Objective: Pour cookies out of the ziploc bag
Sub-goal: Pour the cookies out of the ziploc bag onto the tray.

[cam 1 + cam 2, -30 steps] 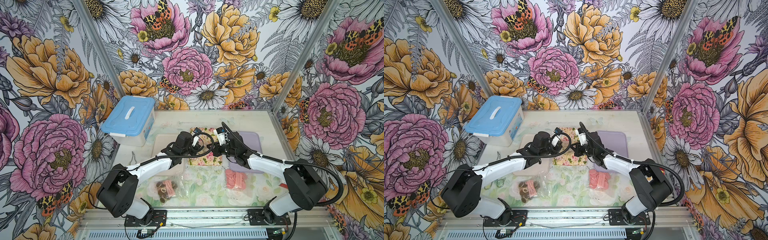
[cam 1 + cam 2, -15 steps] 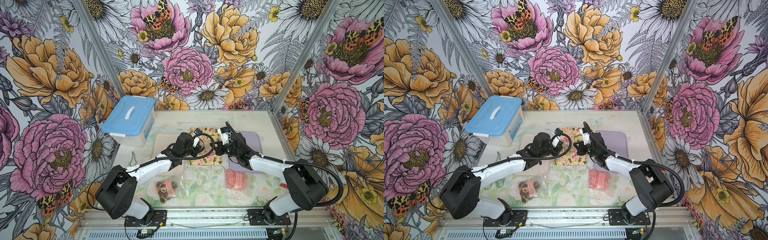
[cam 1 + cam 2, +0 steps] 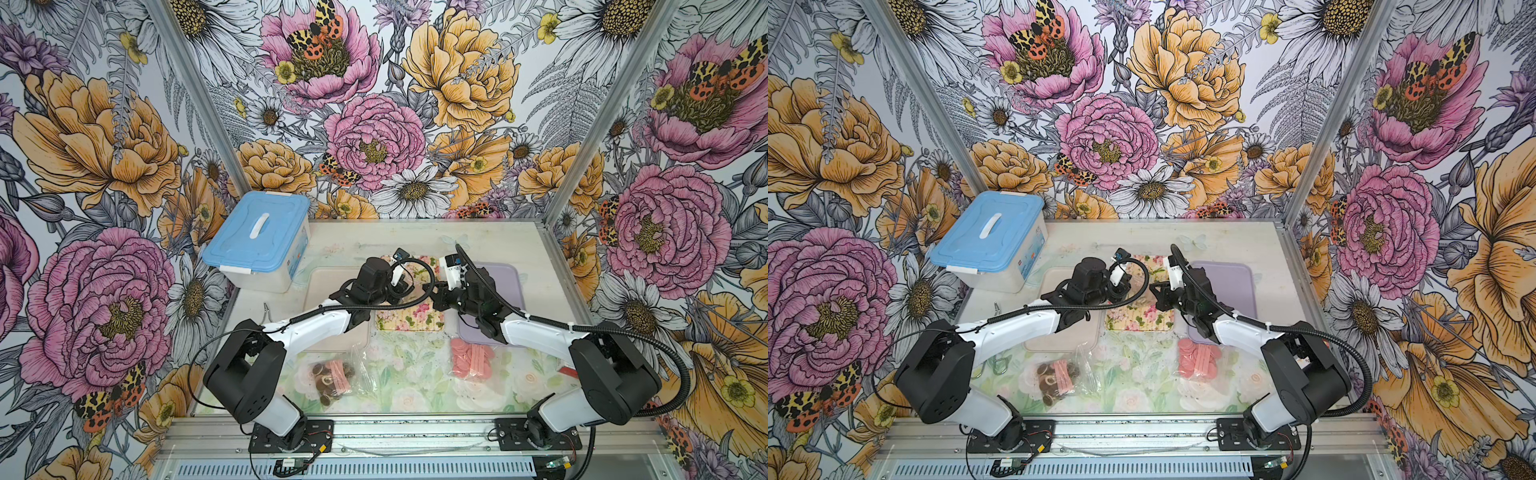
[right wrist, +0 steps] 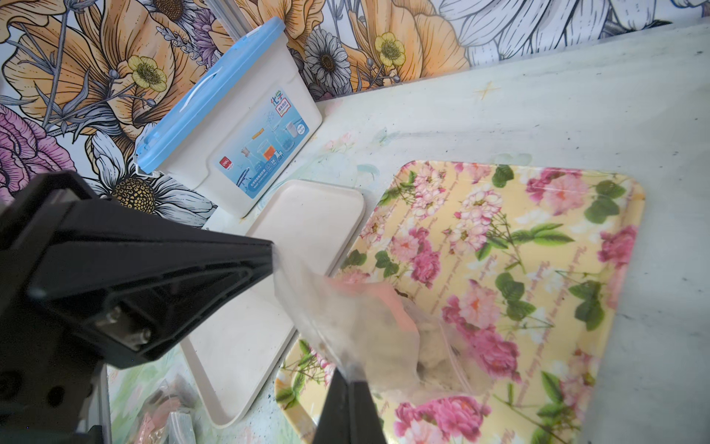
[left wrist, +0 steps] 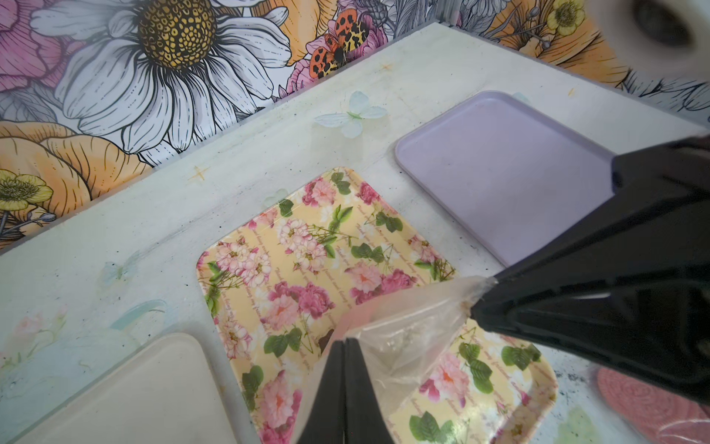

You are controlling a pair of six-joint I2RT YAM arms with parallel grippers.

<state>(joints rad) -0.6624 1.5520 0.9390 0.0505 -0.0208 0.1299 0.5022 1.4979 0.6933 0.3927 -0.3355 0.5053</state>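
Both grippers are meeting above the floral tray (image 5: 307,246), each pinching a corner of one clear ziploc bag (image 5: 407,338) that is hanging stretched between them. In the left wrist view the left gripper (image 5: 344,346) is showing its jaws pressed together on the bag's plastic, while the right gripper (image 5: 476,303) is clamping the bag's other corner just beside it. In the right wrist view the right gripper (image 4: 347,378) is likewise closed on the film, with the left gripper (image 4: 273,256) gripping the opposite corner; the bag's contents are looking blurred here, and whether cookies are inside it cannot be told. Beneath and just beyond the grippers, the floral tray is lying between a cream tray (image 4: 307,215) on the left gripper's side and a lilac tray (image 5: 499,169) on the right gripper's side. Well behind the grippers, toward the arm bases, a bag of brown and pink cookies (image 3: 330,376) is lying on the surface (image 3: 415,237), and a bag of pink discs (image 3: 471,357) is lying near the right arm. A blue-lidded box (image 3: 259,237) is standing far off past the left gripper
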